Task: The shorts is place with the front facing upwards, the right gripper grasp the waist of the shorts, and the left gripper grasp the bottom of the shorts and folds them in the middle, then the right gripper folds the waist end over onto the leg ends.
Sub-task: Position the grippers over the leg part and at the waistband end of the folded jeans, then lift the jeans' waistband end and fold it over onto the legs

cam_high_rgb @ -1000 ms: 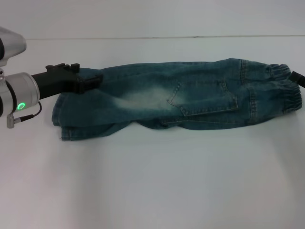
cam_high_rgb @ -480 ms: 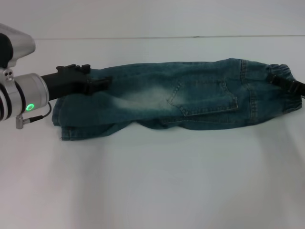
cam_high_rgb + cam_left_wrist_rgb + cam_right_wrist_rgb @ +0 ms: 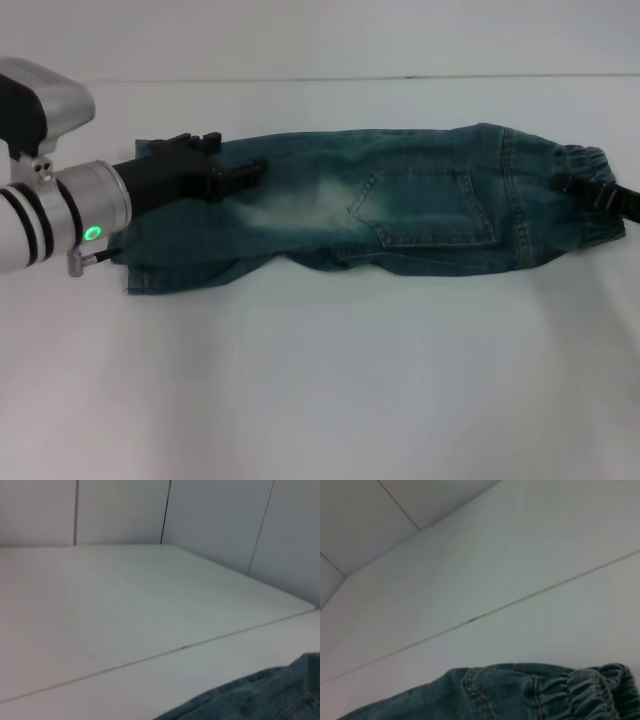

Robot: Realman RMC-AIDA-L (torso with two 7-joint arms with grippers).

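The shorts [image 3: 400, 215] lie folded lengthwise on the table [image 3: 320, 380]. The left gripper [image 3: 235, 180] is open over the leg ends [image 3: 150, 255]. The right gripper [image 3: 590, 190] is closing at the waist [image 3: 600, 165].

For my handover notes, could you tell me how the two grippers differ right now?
The left gripper lies in full view over the leg end of the shorts; the right gripper shows only partly, at the waist. The left has a silver-white wrist with a green light; the right looks all black. Both are black.
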